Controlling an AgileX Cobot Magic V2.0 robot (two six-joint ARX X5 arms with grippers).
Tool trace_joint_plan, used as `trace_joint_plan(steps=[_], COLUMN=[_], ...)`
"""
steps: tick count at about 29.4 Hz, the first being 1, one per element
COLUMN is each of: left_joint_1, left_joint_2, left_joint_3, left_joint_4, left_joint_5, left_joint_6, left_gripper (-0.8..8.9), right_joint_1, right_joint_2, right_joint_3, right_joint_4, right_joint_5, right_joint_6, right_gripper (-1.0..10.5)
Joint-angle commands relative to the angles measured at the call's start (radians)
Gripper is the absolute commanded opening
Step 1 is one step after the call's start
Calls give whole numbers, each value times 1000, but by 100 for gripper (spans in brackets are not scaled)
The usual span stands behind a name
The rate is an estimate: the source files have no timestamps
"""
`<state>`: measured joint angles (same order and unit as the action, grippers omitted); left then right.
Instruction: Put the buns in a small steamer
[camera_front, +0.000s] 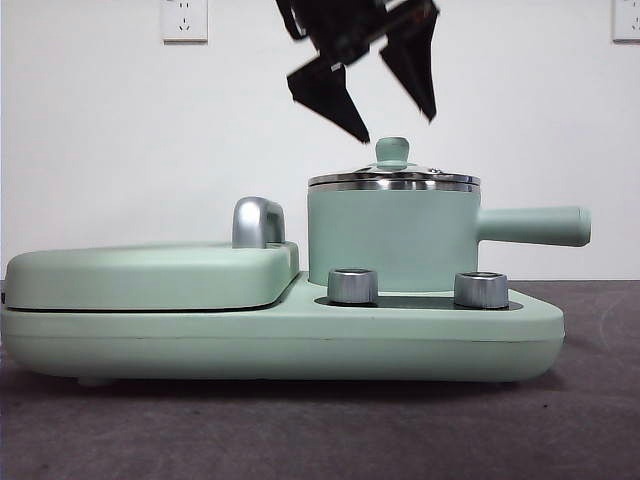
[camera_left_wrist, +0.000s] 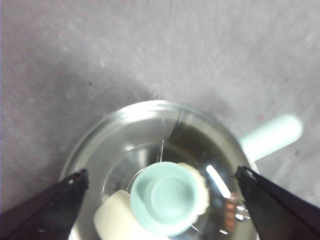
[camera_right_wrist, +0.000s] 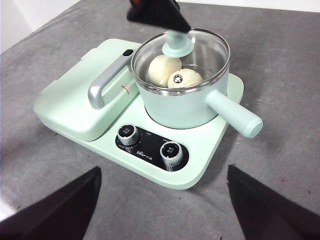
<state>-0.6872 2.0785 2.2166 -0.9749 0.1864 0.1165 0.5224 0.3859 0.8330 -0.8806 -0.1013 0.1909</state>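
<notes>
The small steamer (camera_front: 390, 235) stands on the right side of a mint-green base, with its glass lid (camera_right_wrist: 200, 47) on. Both cream-white buns lie inside under the lid: one smooth (camera_right_wrist: 162, 70), the other beside it (camera_right_wrist: 186, 78). In the left wrist view they show through the glass (camera_left_wrist: 112, 220). My left gripper (camera_front: 398, 128) hangs open and empty just above the lid's green knob (camera_front: 392, 152), with one jaw on each side of the knob (camera_left_wrist: 167, 197). My right gripper (camera_right_wrist: 164, 169) is open and empty, held back from the appliance on the dial side.
The flat lidded griddle (camera_front: 150, 275) with a chrome handle (camera_front: 258, 222) fills the base's left half. Two steel dials (camera_front: 352, 285) (camera_front: 481, 289) sit in front of the pot. The pot's straight handle (camera_front: 530, 225) sticks out to the right. A grey cloth (camera_right_wrist: 280, 60) covers the table.
</notes>
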Motion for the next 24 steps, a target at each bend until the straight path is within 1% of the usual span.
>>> trace_joint_plan(steps=[1,3,5,7,8,11,15,20,24], left_joint_1=[-4,-4,-4,-4,-4,-4,-4,-4,-4], left_joint_2=[-77,-161,-262,-390,-465,-713,-943,-1192,-1348], left_joint_3=[38,37,8,-87,-162,-467,-763,-1073,-1241], left_joint_4=[-78,-203,-294,-314,-311,-240,-118,79,188], left_joint_5=[1,1,1,1,1,1,0,-68,-142], left_joint_6=[-33,-63,-70,-77,-77,-103,-169,-274,-371], left_gripper=[501,500,494,495,495,495,494,492,483], right_joint_1=[5,5,5,5,5,5,5,5,5], right_joint_2=[4,4,4,4,4,4,4,4,4], right_joint_3=[6,5,6,5,6,6,6,6,6], right_joint_4=[13,13,13,13,13,13,13,13,16], right_joint_5=[3,-4,-9,-35,-51,-88,-109,-110,-109], right_joint_6=[11,11,10,10,10,10,10,10,10], right_gripper=[401,401,401,401,401,401,401,401,401])
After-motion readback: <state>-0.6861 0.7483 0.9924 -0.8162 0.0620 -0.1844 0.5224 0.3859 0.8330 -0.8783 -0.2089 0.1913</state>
